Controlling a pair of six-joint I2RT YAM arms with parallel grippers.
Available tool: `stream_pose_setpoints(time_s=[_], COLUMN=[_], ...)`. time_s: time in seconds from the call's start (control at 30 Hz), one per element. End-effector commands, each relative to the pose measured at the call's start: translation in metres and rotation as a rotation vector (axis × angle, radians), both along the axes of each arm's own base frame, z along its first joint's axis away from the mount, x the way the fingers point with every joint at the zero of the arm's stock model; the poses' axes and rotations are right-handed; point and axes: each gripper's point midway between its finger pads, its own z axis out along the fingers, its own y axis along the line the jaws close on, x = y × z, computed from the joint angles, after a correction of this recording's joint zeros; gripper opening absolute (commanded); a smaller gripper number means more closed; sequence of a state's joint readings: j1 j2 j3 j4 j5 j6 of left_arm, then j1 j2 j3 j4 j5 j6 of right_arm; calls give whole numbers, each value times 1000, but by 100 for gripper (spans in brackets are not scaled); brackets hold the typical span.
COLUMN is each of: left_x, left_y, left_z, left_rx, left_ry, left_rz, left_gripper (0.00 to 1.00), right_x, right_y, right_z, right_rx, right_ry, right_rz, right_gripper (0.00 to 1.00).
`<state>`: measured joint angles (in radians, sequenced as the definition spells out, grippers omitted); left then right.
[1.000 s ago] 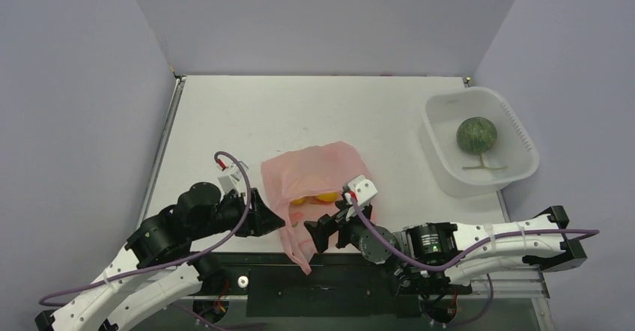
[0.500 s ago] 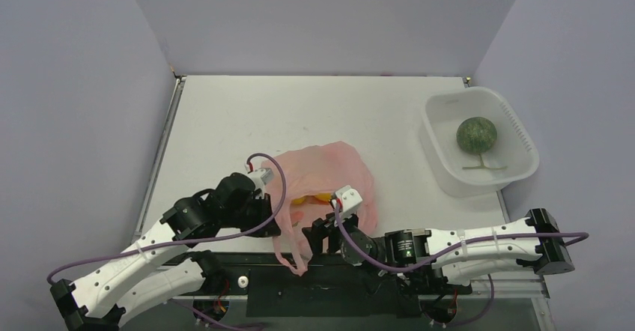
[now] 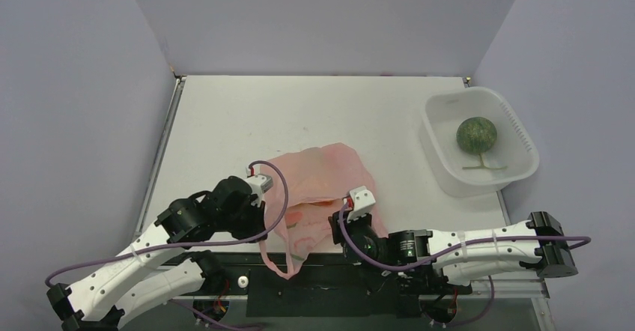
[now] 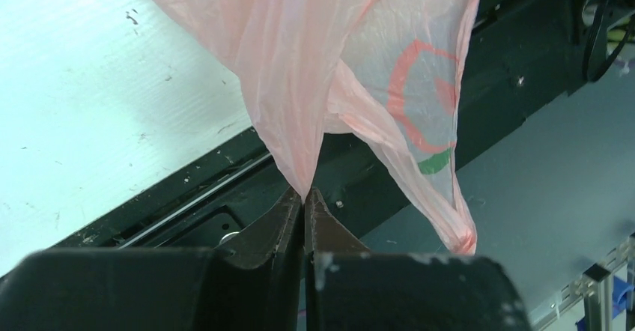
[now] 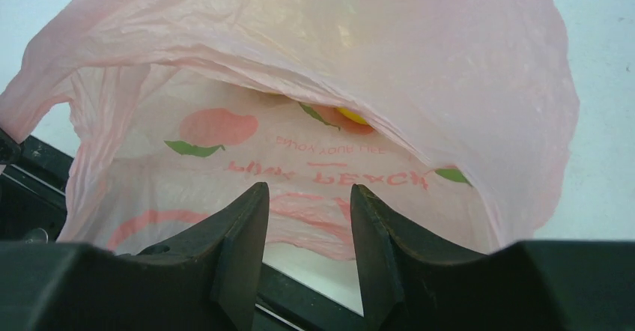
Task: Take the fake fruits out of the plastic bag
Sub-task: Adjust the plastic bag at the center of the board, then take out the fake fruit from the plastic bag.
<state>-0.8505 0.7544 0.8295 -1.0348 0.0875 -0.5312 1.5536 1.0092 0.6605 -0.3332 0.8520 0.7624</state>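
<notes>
Plastic bag [image 3: 329,168] (fake fruit [image 5: 352,114] inside) well left of tub [image 3: 439,150]

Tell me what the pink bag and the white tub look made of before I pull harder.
The pink bag looks like thin plastic film, slightly glossy: translucent, creased, print showing through, and gathered to a point between the shut left fingers. The white tub seems rigid moulded plastic, fairly matte: smooth walls, rounded rim holding its shape.
</notes>
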Motion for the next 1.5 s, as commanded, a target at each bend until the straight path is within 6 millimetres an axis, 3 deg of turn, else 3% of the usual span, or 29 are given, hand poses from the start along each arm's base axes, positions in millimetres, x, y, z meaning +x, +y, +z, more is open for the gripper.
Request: stream_pose_setpoints(time_s=[0.0, 0.13, 0.33, 0.5, 0.83, 1.03, 1.33, 1.47], left_x=[-3, 0, 11, 8, 14, 17, 14, 14], left_y=[-17, -19, -26, -43, -39, -34, -33, -33], left_z=[10, 17, 29, 17, 7, 13, 22, 19], left_rx=[-89, -97, -103, -160, -122, -130, -159, -149], left_ry=[-39, -57, -118, -86, -92, -130, -171, -164], left_rz=[-100, -112, -148, -199, -152, -119, -117, -116], left_gripper=[0, 0, 0, 0, 0, 0, 0, 0], right_x=[-3, 3, 25, 42, 71, 88, 103, 108], right_y=[29, 57, 72, 74, 55, 47, 53, 57], right_z=[13, 16, -2, -23, -60, -82, -86, -92], right_rx=[49, -10, -105, -163, -331, -286, -145, -159], right_ry=[-8, -57, -105, -114, -158, -141, -155, -170], right_rz=[56, 74, 40, 33, -7, -50, -43, -27], right_gripper=[42, 43, 46, 53, 65, 69, 77, 78])
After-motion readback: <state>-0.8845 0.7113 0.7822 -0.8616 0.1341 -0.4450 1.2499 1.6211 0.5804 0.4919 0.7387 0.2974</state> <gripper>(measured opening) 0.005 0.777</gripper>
